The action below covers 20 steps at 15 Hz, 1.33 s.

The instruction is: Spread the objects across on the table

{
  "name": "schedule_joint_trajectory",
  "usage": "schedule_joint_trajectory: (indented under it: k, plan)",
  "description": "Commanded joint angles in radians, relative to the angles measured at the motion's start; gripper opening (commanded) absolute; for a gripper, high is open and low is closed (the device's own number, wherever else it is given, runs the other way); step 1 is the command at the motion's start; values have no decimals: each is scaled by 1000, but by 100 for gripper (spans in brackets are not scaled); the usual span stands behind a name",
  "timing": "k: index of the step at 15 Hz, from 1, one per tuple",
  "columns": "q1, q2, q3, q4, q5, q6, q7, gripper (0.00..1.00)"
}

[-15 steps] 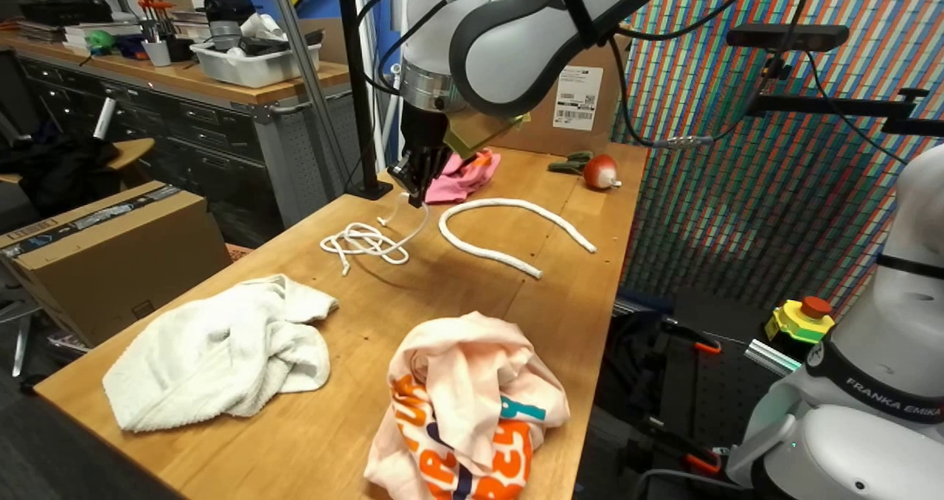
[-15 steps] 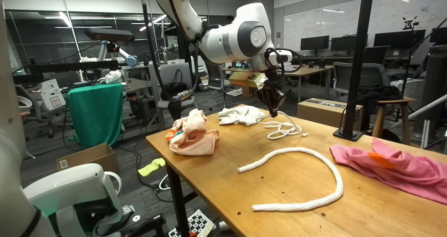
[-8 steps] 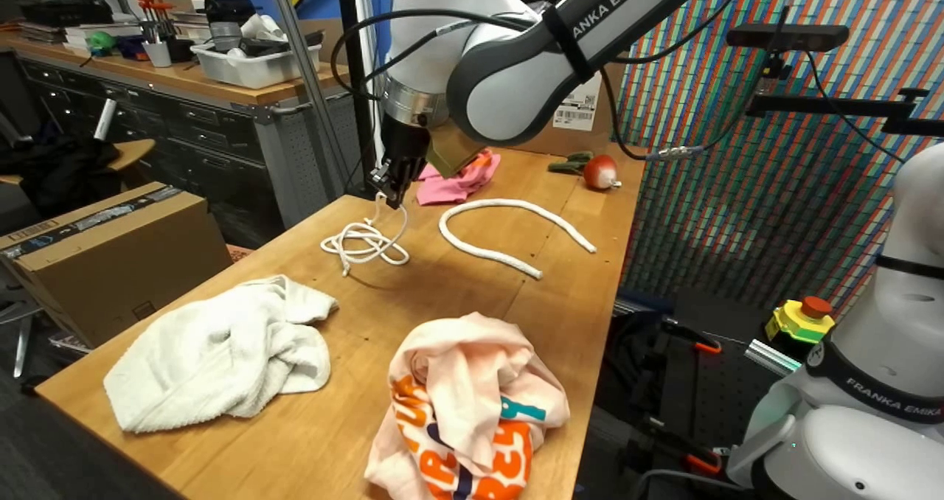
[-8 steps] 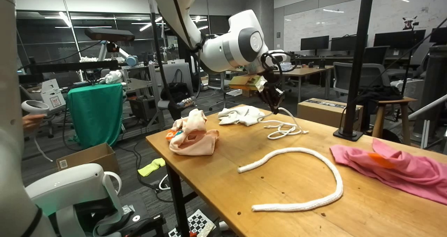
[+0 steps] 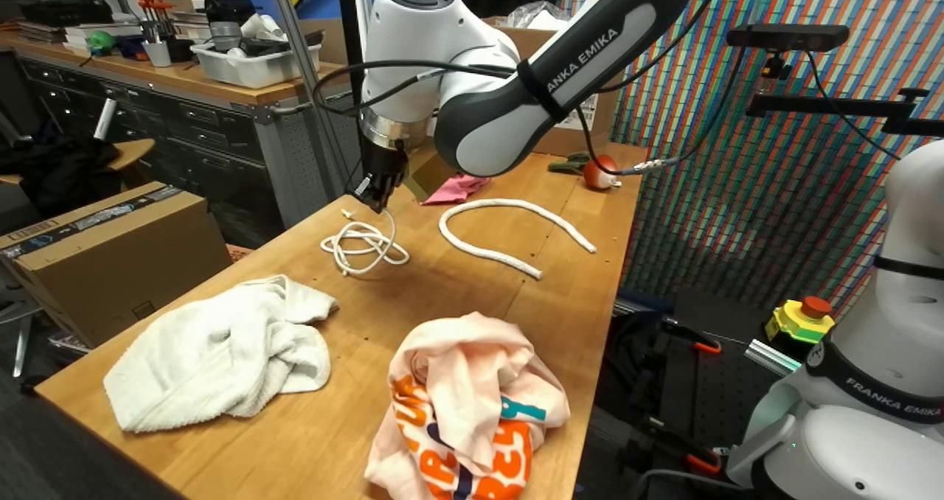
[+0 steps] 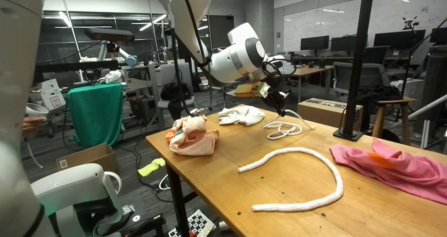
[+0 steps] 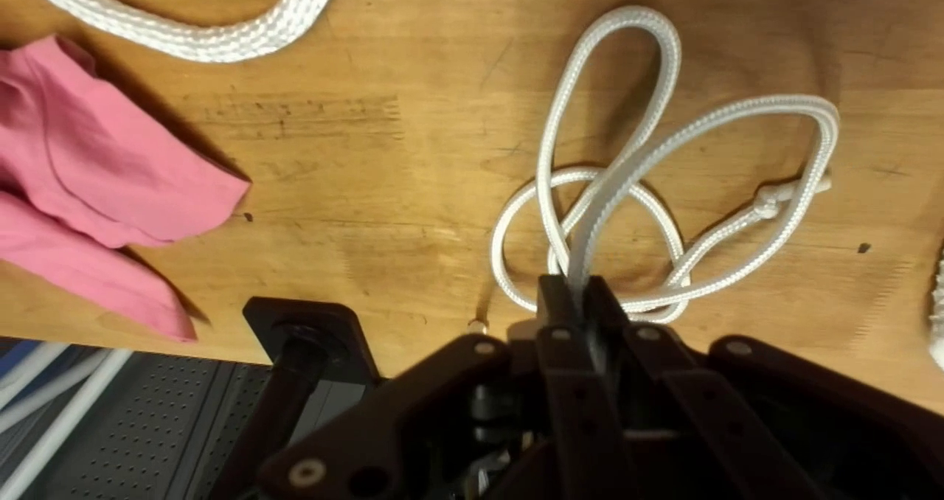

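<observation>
A thin white rope (image 5: 361,225) with knotted ends lies in a loose coil on the wooden table (image 5: 317,441). My gripper (image 5: 379,209) is shut on one stretch of it above the table, and the rope (image 7: 774,104) runs between the fingertips (image 7: 579,286) in the wrist view. A thick white rope (image 6: 337,176) lies in an open curve. A white towel (image 5: 228,352) and a peach printed cloth (image 5: 472,382) lie crumpled at one end. A pink cloth (image 6: 401,167) lies beyond the thick rope, partly hidden by the arm in an exterior view (image 5: 456,189).
A black post with a flat base (image 6: 347,134) stands at the table edge near the gripper; it also shows in the wrist view (image 7: 302,330). A red and white object (image 5: 601,172) and a green object (image 5: 571,164) lie by a large cardboard box at the far end.
My gripper has moved toward the post-side table edge with the thin rope held. The rope's free end has swung outward the same way. The other objects lie as before.
</observation>
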Motion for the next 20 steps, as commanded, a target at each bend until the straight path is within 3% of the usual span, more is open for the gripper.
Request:
schedule_joint_trajectory:
  k: [1,5,9,12,16,20]
  plan:
    - [40,21,-51,39,-66,-4,53,40]
    - [48,-19,-62,12,-133,-16,65,72]
    - [25,-148,-1,-72,-111,-143,-39,100]
    - [-2,-302,78,-172,-23,-282,-187,100]
    - [-21,-503,172,-276,173,-452,-414,100]
    - [0,-719,222,-372,369,-633,-579,100]
